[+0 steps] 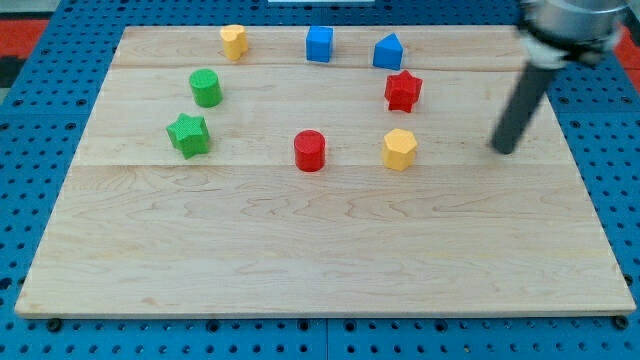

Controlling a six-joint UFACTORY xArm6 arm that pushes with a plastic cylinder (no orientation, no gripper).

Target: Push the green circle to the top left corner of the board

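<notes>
Pale wooden board (330,250) on blue pegboard (620,190); my tip (503,150), no fingers, far right of green circle (206,88)

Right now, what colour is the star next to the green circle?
Green. The star shows clearly in the camera view, just below the green circle.

The green circle (206,88) is a small round block, bright green, with a flat top. It stands upright on the wooden board (320,240), in the upper left part. It is not in the top left corner; it sits a bit down and to the right of it. It looks like it touches no other block, though the view is a little blurry. There is only 1 green circle.
</notes>
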